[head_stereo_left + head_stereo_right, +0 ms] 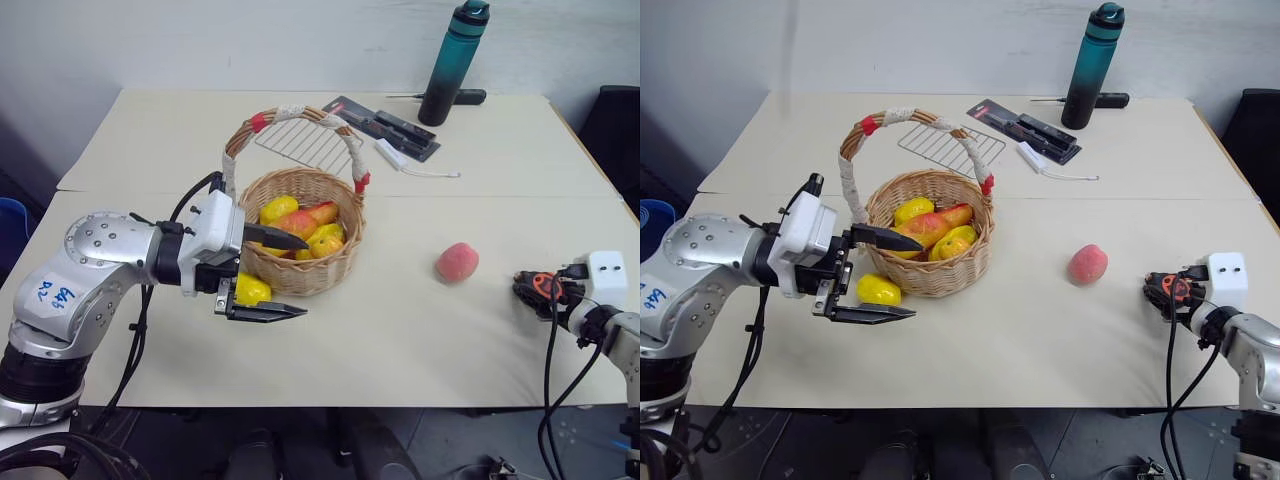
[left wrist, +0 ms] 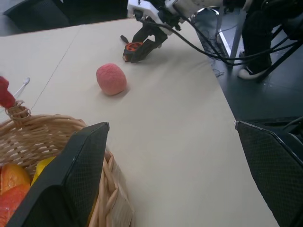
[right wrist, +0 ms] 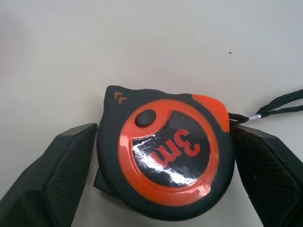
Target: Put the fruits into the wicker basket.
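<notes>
The wicker basket (image 1: 300, 268) stands mid-table with several yellow and red fruits (image 1: 300, 222) inside. My left gripper (image 1: 304, 276) is open at the basket's near-left side, with one finger over the rim and the other in front. A yellow lemon (image 1: 251, 289) lies on the table below those fingers, beside the basket wall. A pink peach (image 1: 457, 262) lies alone to the right. Further right, near the table's edge, my right gripper (image 1: 530, 290) stands open. An orange-and-black tape measure (image 3: 165, 153) lies flat on the table between its fingers (image 3: 57, 175).
At the back are a wire grid rack (image 1: 305, 140), a black packet (image 1: 385, 125), a white stick with a cord (image 1: 395, 155) and a teal bottle (image 1: 452, 65). A dark chair (image 1: 615, 140) stands off the table's right side.
</notes>
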Action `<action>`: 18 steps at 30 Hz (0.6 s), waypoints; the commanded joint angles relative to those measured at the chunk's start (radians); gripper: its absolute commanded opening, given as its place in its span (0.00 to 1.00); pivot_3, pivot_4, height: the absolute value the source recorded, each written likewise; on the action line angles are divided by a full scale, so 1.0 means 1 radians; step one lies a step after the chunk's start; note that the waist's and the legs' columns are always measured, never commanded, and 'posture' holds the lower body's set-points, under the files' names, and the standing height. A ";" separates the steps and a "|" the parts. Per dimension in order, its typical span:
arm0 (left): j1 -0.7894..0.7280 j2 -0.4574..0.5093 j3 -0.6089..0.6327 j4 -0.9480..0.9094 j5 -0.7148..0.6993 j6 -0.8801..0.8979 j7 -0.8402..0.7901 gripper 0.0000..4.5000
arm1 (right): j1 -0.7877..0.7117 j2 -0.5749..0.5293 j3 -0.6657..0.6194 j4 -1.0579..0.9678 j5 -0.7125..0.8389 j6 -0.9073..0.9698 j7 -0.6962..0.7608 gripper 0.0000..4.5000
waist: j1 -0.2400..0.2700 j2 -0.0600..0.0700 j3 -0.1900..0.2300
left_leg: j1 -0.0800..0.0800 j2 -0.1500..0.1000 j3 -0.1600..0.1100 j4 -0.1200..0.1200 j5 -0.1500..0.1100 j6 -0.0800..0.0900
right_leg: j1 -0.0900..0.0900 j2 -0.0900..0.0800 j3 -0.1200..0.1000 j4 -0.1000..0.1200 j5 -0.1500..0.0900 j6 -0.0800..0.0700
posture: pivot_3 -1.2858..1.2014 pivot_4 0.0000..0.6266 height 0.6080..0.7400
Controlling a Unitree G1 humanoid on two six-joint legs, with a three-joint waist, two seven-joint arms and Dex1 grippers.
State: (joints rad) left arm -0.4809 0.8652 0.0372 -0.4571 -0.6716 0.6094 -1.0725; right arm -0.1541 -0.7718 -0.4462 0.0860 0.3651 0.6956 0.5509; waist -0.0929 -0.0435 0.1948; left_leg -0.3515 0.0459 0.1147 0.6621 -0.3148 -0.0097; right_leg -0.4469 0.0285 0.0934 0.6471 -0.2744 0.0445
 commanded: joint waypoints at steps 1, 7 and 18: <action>0.086 0.042 0.151 -0.059 -0.050 0.048 0.053 1.00 | -0.039 -0.125 -0.057 -0.042 0.049 -0.051 0.141 1.00 | -0.002 0.000 0.000 | 0.000 0.000 0.000 0.000 0.000 0.000 | 0.000 0.000 0.000 0.000 0.000 0.000 | 0.52 0.24 1.00; 0.487 0.078 0.486 -0.105 0.006 0.091 0.079 1.00 | -0.146 -0.282 0.004 -0.106 0.169 -0.023 0.413 1.00 | -0.020 0.001 0.000 | 0.001 0.001 -0.001 -0.002 0.000 0.000 | 0.000 0.001 -0.001 0.000 -0.001 -0.001 | 0.52 0.24 1.00; 0.637 -0.032 0.515 -0.091 0.045 0.052 0.196 1.00 | -0.240 -0.291 0.108 -0.464 0.485 0.142 0.613 1.00 | 0.012 -0.002 0.002 | -0.001 -0.001 -0.004 -0.003 -0.002 0.005 | 0.001 -0.003 -0.004 -0.010 -0.002 -0.005 | 0.52 0.24 1.00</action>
State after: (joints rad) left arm 0.1757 0.8459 0.5774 -0.5359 -0.6234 0.6655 -0.9169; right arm -0.3728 -1.0634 -0.3261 -0.3249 0.8013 0.8291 1.1655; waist -0.0811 -0.0453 0.1969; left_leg -0.3533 0.0448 0.1105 0.6588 -0.3169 -0.0042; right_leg -0.4453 0.0252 0.0892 0.6365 -0.2749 0.0405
